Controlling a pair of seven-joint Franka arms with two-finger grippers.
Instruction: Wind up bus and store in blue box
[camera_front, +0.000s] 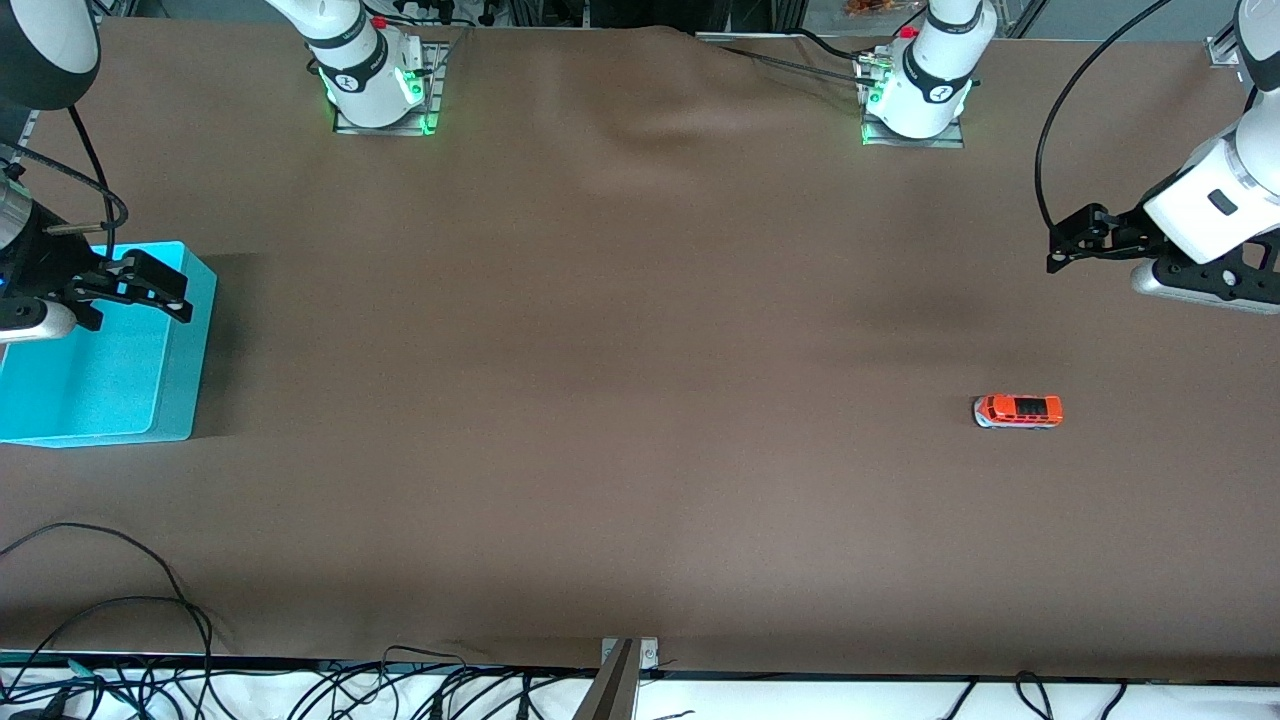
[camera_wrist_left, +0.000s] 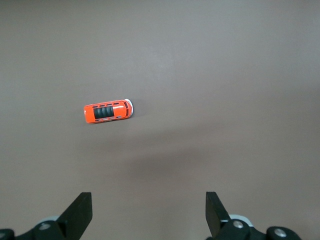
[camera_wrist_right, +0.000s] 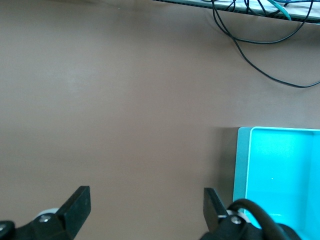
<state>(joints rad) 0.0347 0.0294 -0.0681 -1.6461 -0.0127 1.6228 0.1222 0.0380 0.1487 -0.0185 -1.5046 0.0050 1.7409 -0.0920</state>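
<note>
The small orange-red bus (camera_front: 1018, 411) stands on its wheels on the brown table toward the left arm's end. It also shows in the left wrist view (camera_wrist_left: 108, 111), roof up. My left gripper (camera_front: 1062, 245) is open and empty in the air, over bare table farther from the front camera than the bus; its fingertips frame empty cloth in its own view (camera_wrist_left: 148, 205). The blue box (camera_front: 185, 360) sits at the right arm's end, open top up, and looks empty (camera_wrist_right: 242, 165). My right gripper (camera_front: 165, 288) is open and empty, over the box's wall that faces the table's middle (camera_wrist_right: 146, 197).
Both arm bases (camera_front: 375, 80) (camera_front: 920, 90) stand along the table edge farthest from the front camera. Loose black cables (camera_front: 120, 620) lie at the edge nearest the camera, by a metal bracket (camera_front: 625, 665). The cables also show in the right wrist view (camera_wrist_right: 260, 40).
</note>
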